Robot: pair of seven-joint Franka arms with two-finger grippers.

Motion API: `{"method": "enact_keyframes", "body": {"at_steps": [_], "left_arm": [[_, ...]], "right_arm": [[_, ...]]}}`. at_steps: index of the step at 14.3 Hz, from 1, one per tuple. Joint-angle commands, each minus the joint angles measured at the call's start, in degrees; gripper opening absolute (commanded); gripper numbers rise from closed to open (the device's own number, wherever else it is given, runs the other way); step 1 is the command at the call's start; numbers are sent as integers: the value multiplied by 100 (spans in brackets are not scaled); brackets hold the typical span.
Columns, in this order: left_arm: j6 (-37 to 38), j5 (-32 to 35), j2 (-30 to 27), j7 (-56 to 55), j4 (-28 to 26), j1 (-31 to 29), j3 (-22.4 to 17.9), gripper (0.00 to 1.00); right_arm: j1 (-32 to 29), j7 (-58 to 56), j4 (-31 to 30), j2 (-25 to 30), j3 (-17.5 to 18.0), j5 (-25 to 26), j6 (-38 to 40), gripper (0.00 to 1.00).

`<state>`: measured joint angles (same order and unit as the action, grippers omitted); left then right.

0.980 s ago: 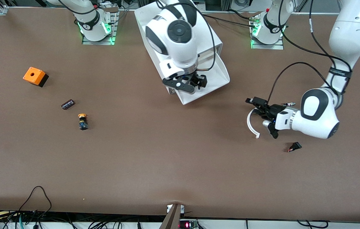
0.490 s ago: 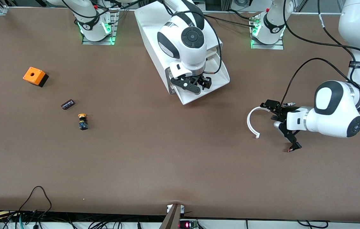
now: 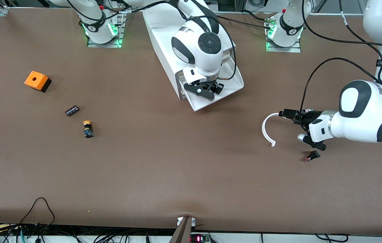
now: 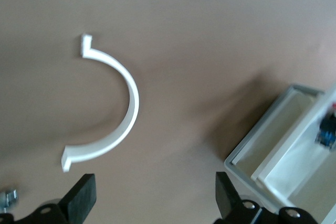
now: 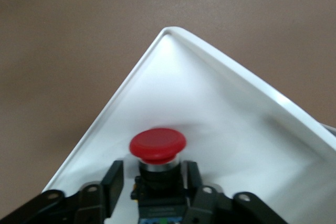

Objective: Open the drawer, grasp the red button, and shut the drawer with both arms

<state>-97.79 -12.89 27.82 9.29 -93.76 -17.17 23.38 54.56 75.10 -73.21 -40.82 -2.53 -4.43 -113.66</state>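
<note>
The white cabinet (image 3: 163, 40) stands between the two bases, with its upper drawer (image 3: 238, 84) pulled out. My right gripper (image 3: 215, 88) is down inside that drawer. In the right wrist view the button (image 5: 157, 144), red cap up on a dark body, sits on the drawer floor (image 5: 220, 129), and my right gripper (image 5: 153, 176) has its fingers closed in against the body. My left gripper (image 3: 301, 130) hovers open over bare table beside a white curved strip (image 3: 265, 130). The left wrist view shows that gripper (image 4: 155, 200) wide open, the strip (image 4: 128, 103) and the drawer (image 4: 262, 150).
A small black and red part (image 3: 312, 156) lies just nearer the front camera than my left gripper. Toward the right arm's end lie a yellow-capped button (image 3: 87, 129), a small black cylinder (image 3: 72, 110) and an orange box (image 3: 36, 81).
My right gripper shifted over the open drawer and its fingers closed in around the button. The left arm drew back toward its own end, away from the curved strip.
</note>
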Motion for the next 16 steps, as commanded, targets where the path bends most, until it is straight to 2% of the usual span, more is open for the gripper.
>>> {"method": "enact_keyframes", "body": {"at_steps": [1, 4, 6, 8, 12, 16], "left_arm": [[32, 532, -452, -1592, -248, 310, 271, 100], [-29, 718, -435, -3017, -266, 538, 623, 100], [-248, 771, -417, -3633, -335, 802, 632, 100], [-686, 771, -365, -4423, -458, 1021, 632, 100], [-1662, 1016, -137, -5778, -731, 1653, 624, 100], [-2041, 1114, 31, -6588, -819, 2112, 624, 100]], "right_arm": [[55, 6, 184, -58, -63, 74, 54, 0], [-15, -135, 210, 56, -107, 65, 133, 0], [-94, -345, 280, 188, -221, 48, 317, 0], [-374, -862, 631, 319, -204, -5, 834, 0], [-1077, -2345, 764, 732, -177, -223, 1547, 0], [-1816, -4288, 711, 988, -265, -321, 2373, 0]]}}
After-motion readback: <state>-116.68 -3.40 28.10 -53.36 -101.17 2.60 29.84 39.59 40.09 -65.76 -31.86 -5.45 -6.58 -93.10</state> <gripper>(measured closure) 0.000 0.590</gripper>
